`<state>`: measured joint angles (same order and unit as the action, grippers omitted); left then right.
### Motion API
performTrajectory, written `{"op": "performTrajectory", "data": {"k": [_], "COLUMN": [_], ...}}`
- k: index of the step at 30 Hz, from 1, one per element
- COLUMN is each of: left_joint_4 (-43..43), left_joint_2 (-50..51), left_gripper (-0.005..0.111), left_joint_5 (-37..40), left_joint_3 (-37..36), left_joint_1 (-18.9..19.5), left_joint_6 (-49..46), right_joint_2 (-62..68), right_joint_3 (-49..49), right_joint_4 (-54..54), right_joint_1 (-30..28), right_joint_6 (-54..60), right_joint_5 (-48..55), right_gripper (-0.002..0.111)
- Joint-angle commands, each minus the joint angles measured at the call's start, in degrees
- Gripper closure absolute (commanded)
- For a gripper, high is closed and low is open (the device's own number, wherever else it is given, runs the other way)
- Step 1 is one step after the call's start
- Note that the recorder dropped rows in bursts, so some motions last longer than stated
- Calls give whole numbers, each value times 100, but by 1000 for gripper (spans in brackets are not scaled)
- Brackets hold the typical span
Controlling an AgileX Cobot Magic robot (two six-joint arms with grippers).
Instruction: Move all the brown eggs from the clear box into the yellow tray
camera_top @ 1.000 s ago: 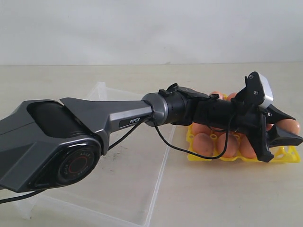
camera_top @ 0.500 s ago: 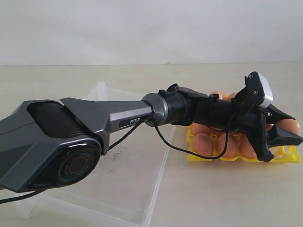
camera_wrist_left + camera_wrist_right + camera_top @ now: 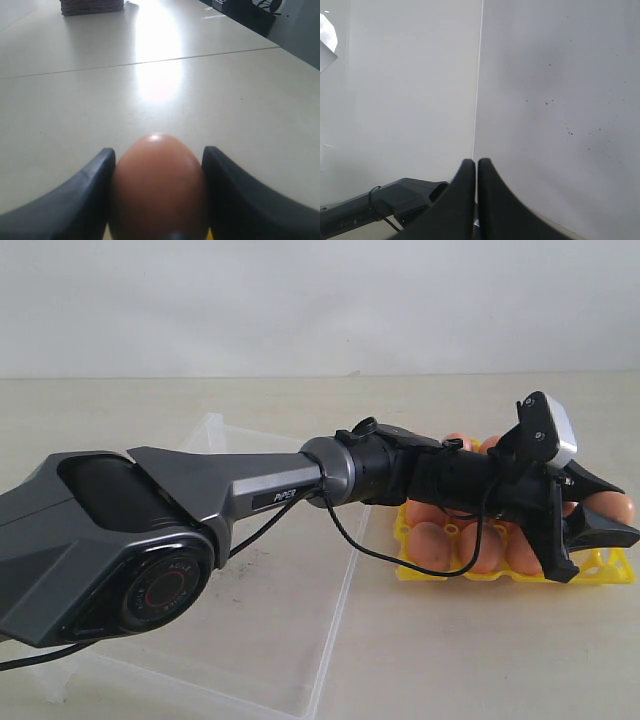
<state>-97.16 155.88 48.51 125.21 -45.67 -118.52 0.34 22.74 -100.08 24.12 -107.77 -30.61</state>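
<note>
My left gripper reaches across to the right and is shut on a brown egg over the far right side of the yellow tray. In the left wrist view that brown egg fills the gap between both dark fingers. Several brown eggs sit in the tray's cups, partly hidden by the arm. The clear box lies left of the tray and shows no eggs where it is visible. My right gripper is shut on nothing and faces a pale wall.
The left arm's big grey body covers the box's left half. A black cable hangs from the wrist over the tray's near edge. Bare beige table lies in front of the tray. A dark woven thing stands far off.
</note>
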Motion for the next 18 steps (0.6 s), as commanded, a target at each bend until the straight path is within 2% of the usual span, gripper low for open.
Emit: {"op": "performTrajectory", "data": {"k": [1,3,4,12,18], "left_joint_4": [417,584,653,709,722], "left_joint_2": [170,170,170,170,142], "left_gripper": [86,101,102,103,103], "left_joint_5": [-36,-36,-21,129,684], "left_joint_3": [-56,-56,-56,-56,-56], "left_joint_1": [-10,-10,-10,-10,-10], "left_joint_6": [69,69,69,112,129], "right_joint_2": [-34,-34,-34,-34,-34], "right_joint_3": [17,17,17,17,17], "right_joint_4": [13,13,13,13,13], "right_joint_1": [-10,-10,-10,-10,-10], "right_joint_6": [42,42,42,42,42], "right_joint_5": [-5,-5,-5,-5,-5], "right_gripper": [108,108,108,108,108]}}
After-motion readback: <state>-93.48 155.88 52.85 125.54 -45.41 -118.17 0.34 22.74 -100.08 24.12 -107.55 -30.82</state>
